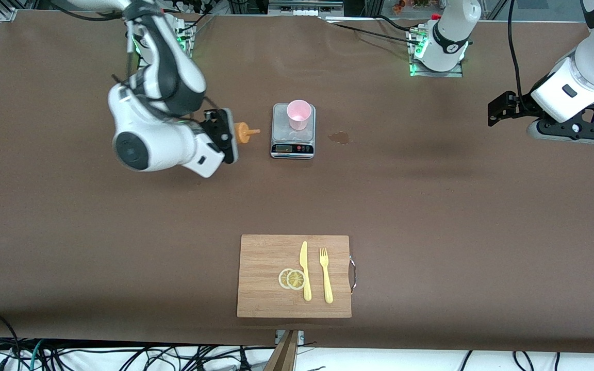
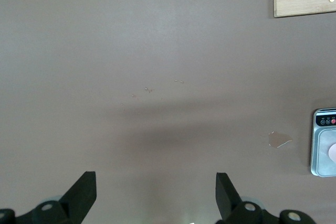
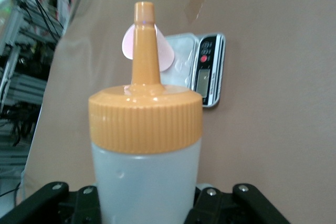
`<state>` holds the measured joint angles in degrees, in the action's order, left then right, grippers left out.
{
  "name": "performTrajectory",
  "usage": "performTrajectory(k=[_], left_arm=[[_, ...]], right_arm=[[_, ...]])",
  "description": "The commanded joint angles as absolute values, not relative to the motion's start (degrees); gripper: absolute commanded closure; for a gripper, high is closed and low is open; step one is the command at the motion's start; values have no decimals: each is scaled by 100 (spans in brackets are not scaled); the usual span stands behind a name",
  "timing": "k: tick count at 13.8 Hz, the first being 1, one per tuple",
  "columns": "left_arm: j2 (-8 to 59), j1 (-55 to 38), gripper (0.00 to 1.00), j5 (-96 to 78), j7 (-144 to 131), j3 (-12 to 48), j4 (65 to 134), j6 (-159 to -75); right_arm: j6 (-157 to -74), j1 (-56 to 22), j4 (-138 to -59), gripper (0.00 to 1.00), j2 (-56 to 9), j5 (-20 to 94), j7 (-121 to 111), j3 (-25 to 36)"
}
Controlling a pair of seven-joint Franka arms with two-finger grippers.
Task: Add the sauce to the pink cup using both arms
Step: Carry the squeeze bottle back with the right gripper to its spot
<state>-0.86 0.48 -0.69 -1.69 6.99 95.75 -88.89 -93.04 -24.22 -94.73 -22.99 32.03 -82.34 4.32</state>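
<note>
The sauce bottle [image 3: 146, 145], whitish with an orange nozzle cap [image 1: 244, 133], lies sideways in the air in my right gripper [image 1: 229, 135], which is shut on its body. Its nozzle points toward the pink cup [image 1: 298, 114], a short gap away. The cup stands upright on the grey kitchen scale [image 1: 293, 148]. In the right wrist view the cup [image 3: 167, 55] shows partly hidden by the nozzle. My left gripper [image 1: 573, 135] hangs open over bare table at the left arm's end, holding nothing; its fingers [image 2: 84, 187] stand wide apart.
A small pale stain [image 1: 339, 137] marks the brown table beside the scale. A wooden cutting board [image 1: 263, 257] lies nearer the front camera, carrying a yellow knife [image 1: 305, 270], a yellow fork [image 1: 326, 275] and two lemon slices [image 1: 292, 279].
</note>
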Motion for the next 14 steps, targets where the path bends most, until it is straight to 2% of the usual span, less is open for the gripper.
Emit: performTrajectory(k=[1, 6, 11, 14], left_arm=[[-35, 79, 0, -185, -185, 729, 9431, -8789], [-26, 62, 0, -167, -211, 756, 9369, -8780], [-26, 62, 0, -167, -211, 756, 9369, -8780], [-26, 62, 0, -158, -211, 756, 9369, -8780]], right_arm=[[-9212, -1795, -9860, 93, -2171, 3979, -9418, 457], [-8475, -600, -10222, 93, -2512, 4780, -11746, 466], [-7560, 376, -10195, 92, -3408, 4913, -13918, 475], [-7480, 632, -10160, 91, -3979, 4904, -15000, 475]])
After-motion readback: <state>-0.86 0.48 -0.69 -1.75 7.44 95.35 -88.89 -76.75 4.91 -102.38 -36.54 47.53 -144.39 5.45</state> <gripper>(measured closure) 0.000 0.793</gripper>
